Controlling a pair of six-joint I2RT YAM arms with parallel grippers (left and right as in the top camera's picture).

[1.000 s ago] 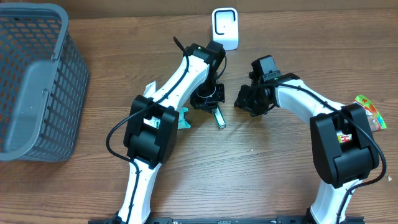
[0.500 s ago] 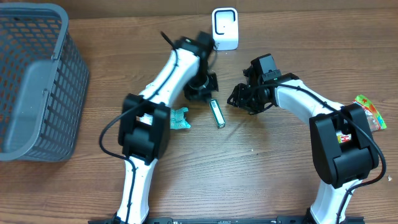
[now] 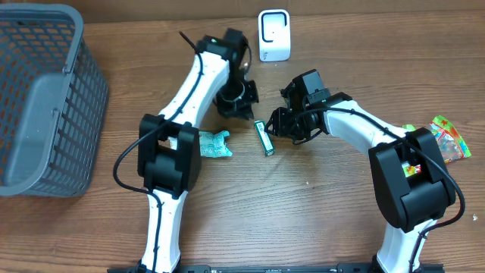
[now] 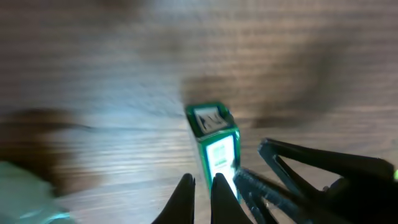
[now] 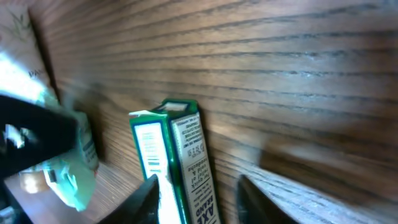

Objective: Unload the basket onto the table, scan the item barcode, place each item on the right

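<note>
Your right gripper (image 5: 200,199), jaws apart, is nearer: the green box (image 5: 177,155) lies lengthwise between them, the left gripper (image 4: 203,190) pinched together

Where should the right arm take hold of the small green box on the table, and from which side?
Grip the green box across its two long sides, near the middle, coming down from above. It lies flat on the table, long and slim, with bare wood on both sides, so the jaws should fit over its short width.
</note>
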